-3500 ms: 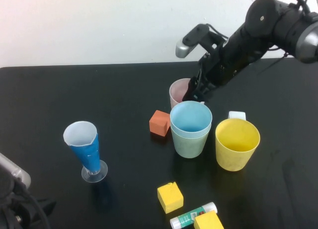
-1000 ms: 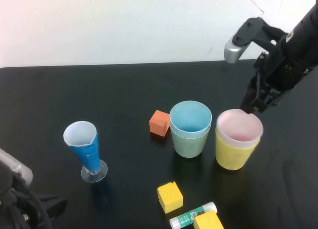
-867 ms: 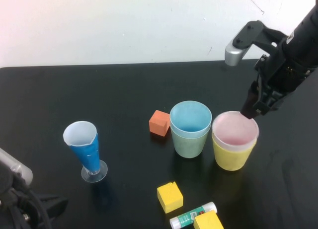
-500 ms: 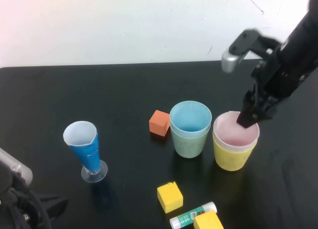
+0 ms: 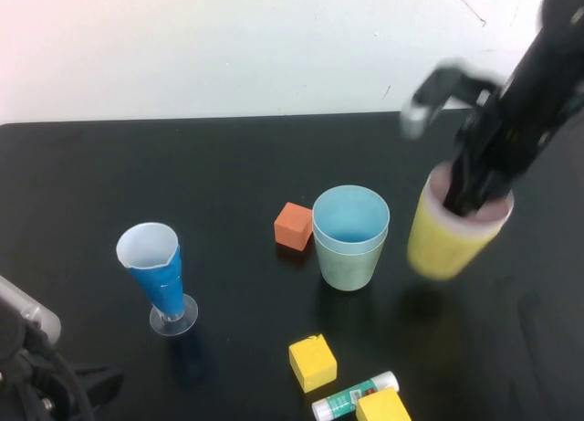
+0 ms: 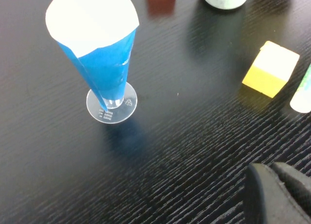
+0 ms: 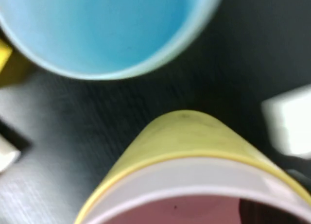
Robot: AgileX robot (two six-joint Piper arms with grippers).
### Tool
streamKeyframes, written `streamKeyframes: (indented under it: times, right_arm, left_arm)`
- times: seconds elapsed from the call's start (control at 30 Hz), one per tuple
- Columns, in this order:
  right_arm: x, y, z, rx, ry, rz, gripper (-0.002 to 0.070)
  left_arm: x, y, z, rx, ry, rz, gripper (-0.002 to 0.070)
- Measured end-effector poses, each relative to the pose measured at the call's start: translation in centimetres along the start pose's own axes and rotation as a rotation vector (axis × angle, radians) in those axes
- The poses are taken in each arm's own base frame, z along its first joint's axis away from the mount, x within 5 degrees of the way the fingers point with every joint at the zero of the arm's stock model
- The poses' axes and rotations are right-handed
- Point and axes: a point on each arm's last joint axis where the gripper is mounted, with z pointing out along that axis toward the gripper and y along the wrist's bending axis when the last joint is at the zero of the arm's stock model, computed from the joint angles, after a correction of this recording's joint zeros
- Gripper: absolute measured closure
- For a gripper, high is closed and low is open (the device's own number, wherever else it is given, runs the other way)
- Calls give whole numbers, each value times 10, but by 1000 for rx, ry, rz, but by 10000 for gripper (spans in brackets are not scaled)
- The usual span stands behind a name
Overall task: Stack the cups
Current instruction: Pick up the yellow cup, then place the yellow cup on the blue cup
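2 nested pairs are seen on the black table [image 5: 137,165]. The light blue cup [image 5: 350,218] sits inside the sage green cup [image 5: 351,264] at the centre, upright. The pale pink cup [image 5: 474,206] is seated in the yellow cup [image 5: 444,240], and this pair is lifted and tilted to the right of the first, held by the right gripper [image 5: 464,194], whose fingers are clenched on the far rim with 1 finger dipped inside the pink cup.

The left gripper [image 6: 279,192] is parked low at the near left corner, close to the cone glass [image 5: 155,273]; its fingers are shut on nothing.

The step in hand is judged to be the carrying of the pink-and-yellow pair over the blue cup. The pair should be levelled before descent, its base centred above the blue mouth, then lowered straight so that the rim is not caught and the green cup is not tipped. The orange block [image 5: 293,226] beside the green cup should be left untouched.
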Motion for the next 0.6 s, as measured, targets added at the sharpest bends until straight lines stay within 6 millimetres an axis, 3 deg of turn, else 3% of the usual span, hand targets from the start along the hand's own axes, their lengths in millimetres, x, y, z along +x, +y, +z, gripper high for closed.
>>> streamKeyframes:
  times: [0.2,0.3,0.43,0.6]
  right_arm:
    - [-10,18,-89,173,-175,-56,614]
    - [-18,37,-114,130,-304,-127,614]
    - [-34,61,-115,16,-416,-294,615]
    - [-52,68,-82,-50,-370,-376,615]
  left_arm:
    - [0,0,0,1,0,-1,676]
    - [-1,0,0,0,-7,-1,676]
    - [-1,0,0,0,-11,-1,676]
    - [-1,0,0,0,-11,1,676]
